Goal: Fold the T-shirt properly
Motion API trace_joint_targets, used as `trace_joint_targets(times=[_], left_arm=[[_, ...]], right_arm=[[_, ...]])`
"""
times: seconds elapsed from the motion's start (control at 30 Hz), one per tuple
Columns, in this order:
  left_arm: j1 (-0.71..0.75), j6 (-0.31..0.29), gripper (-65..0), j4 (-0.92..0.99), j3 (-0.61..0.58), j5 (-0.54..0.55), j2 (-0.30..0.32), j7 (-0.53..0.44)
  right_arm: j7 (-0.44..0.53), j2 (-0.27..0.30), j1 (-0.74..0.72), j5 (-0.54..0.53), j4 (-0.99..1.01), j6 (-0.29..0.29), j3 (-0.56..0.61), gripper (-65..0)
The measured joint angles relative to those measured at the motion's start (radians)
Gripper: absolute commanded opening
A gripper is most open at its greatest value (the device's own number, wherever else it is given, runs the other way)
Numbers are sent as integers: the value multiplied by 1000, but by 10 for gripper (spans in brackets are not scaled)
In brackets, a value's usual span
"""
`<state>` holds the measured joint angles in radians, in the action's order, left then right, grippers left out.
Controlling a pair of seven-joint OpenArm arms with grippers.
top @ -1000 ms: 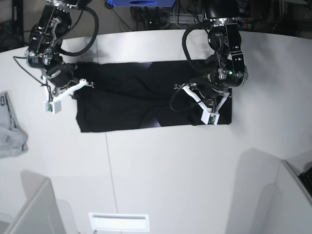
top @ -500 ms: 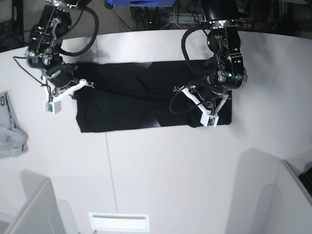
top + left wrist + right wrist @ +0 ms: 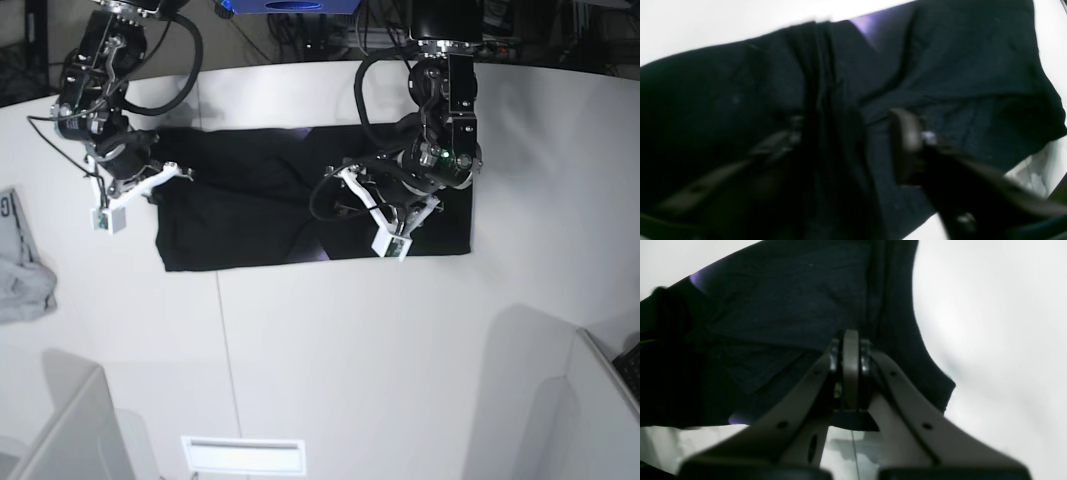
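Observation:
The black T-shirt lies spread across the back of the white table, folded into a wide band. A sliver of purple print shows at a fold. My left gripper hangs low over the shirt's right half. In the left wrist view it is open, with a raised ridge of black cloth running between the spread fingers. My right gripper sits at the shirt's left sleeve edge. Its jaws are pressed shut; I cannot tell whether cloth is pinched.
A small light grey garment lies at the table's left edge. Pale partition panels stand at the near left and near right corners. A white slot sits at the front edge.
The left arm has slid left across the shirt and its jaws have come apart. The shirt's right part shifted slightly left. The right arm has not moved.

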<state>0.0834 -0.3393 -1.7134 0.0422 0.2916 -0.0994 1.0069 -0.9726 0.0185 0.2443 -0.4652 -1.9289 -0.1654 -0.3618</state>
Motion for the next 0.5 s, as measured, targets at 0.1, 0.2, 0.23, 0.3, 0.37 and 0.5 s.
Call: trace_joint_targets(times=[0.1, 0.2, 0.23, 0.3, 0.37, 0.5], left_arm=[[0, 0, -178, 0, -20, 0, -1, 0], [-9, 0, -165, 1, -22, 0, -6, 2], [-15, 0, -165, 1, -22, 0, -10, 0], [-20, 0, -165, 1, -23, 0, -16, -1], [-16, 0, -169, 0, -53, -4, -16, 0], [24, -1, -216, -87, -75, 5, -23, 2]], right_arm=[[0, 0, 0, 0, 0, 0, 0, -650], [0, 0, 0, 0, 0, 0, 0, -650], [0, 0, 0, 0, 0, 0, 0, -650], [0, 0, 0, 0, 0, 0, 0, -650], [0, 1, -1, 1, 0, 0, 0, -650], [-1, 0, -10, 0, 0, 0, -6, -650]])
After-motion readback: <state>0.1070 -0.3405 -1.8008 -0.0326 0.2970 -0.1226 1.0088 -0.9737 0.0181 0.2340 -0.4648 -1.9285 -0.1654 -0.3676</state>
